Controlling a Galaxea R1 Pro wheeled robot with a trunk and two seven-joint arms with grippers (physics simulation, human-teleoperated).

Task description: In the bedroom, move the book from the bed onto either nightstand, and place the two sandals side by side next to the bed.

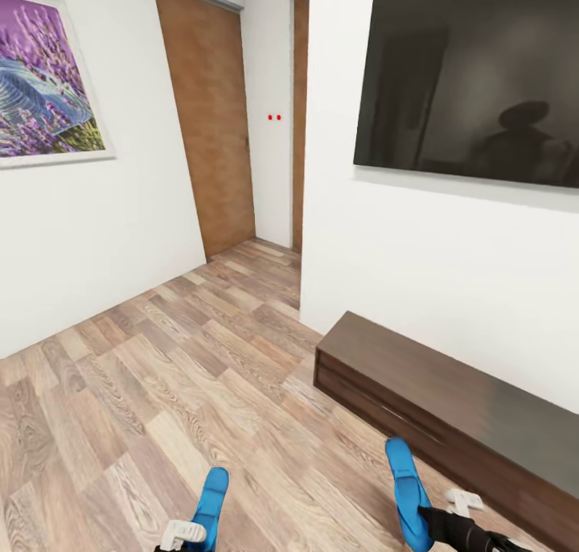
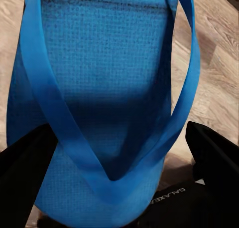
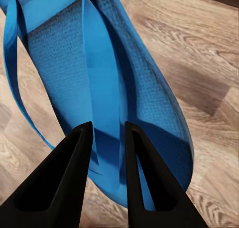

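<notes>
A: Status of the two sandals?

B: Both carried, one per arm. Left sandal sits in the left gripper; right sandal in the right gripper. Each sandal's long axis runs fwd, away from the robot, heels ahead of the jaws.

A: Jaw state?

B: Right wrist view: jaws pinch the right sandal's centre strap, pressed close on it. Left wrist view: jaws flank the left sandal's toe end, sole between them; contact not visible, so closure can't be told.

A: Key relation for the next move?

B: Bed not in view. Ahead: wood floor, long dark bench at the wall to the right, doors beyond. Sandals lie roughly parallel, well apart; probably base must turn to find the bed first.
</notes>
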